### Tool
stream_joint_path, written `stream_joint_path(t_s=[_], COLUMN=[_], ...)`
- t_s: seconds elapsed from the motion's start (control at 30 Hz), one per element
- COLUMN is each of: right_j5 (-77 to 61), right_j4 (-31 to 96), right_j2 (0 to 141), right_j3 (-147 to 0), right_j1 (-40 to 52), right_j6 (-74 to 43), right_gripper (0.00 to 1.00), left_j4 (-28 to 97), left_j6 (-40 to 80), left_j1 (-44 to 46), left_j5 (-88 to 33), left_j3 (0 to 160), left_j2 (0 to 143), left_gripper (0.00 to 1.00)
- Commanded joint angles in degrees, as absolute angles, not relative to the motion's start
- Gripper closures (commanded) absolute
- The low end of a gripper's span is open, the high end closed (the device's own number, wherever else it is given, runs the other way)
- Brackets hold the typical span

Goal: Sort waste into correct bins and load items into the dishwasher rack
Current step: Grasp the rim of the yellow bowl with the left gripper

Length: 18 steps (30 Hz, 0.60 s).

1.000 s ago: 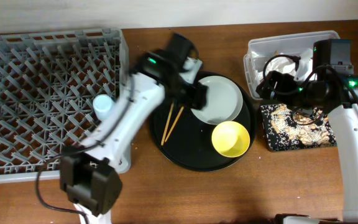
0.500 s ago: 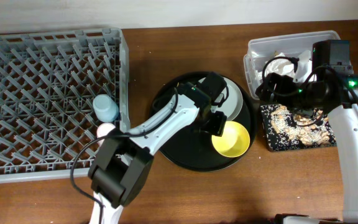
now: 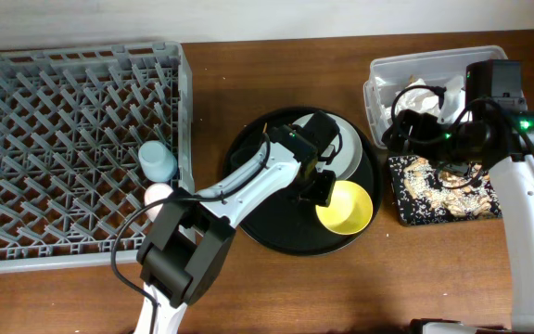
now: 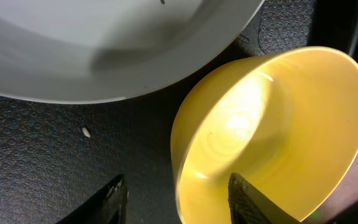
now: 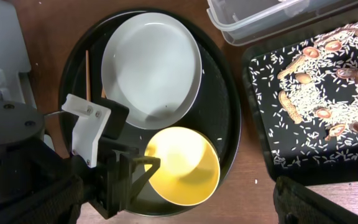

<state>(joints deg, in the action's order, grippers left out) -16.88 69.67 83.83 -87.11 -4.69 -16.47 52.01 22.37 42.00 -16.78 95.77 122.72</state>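
**Left arm lined up on the yellow bowl, sketchy rim grab**

The left gripper (image 4: 179, 194) sits at the bottom of its wrist view. Its jaws are apart and astride the rim of the yellow bowl (image 4: 272, 124), one finger inside and one outside, nothing pinched yet. With a rim-only hold on a slick bowl, it could pivot or slip out on the lift, or bump the pale grey plate (image 4: 104, 43) just beside it. Both rest on the round black tray (image 4: 48, 155). Further out, the right gripper (image 3: 411, 125) hangs wide open and empty by the clear tub (image 3: 434, 60), upper right. The dishwasher rack (image 3: 63, 139) is at left. The table (image 3: 248, 288) is brown wood, and the only bit of room showing is a pale strip along the top.
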Motion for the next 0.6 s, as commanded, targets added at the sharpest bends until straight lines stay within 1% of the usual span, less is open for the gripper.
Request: stream_joint_path(t_s=[0.0,0.33,0.43,0.5,0.57], right_j5=[-15.79,-15.79,-15.79,-15.79,-15.79], right_j4=[69.87,69.87,69.82,69.82,69.82], right_j2=[83.31,83.31,83.31,83.31,83.31], right_j3=[-87.96,-87.96,-87.96,-87.96,-87.96], right_j1=[-4.91,-4.91,-4.91,-4.91,-4.91], right_j6=[-16.27,-16.25,-16.27,-16.27,-16.27], right_gripper=[0.01,0.01,0.02,0.02,0.01], left_j4=[51.94,51.83,51.86,51.83,51.81], left_j6=[22.9,22.9,22.92,22.92,22.92], left_j1=[42.24,42.39,42.39,42.68,43.29], left_j5=[-17.61,-17.63,-17.65,-17.63,-17.65], left_j3=[95.48,94.59,94.59,94.59,94.59], left_j2=[123.33,123.55,123.98,124.27,124.86], left_gripper=[0.5,0.5,0.56,0.58,0.62])
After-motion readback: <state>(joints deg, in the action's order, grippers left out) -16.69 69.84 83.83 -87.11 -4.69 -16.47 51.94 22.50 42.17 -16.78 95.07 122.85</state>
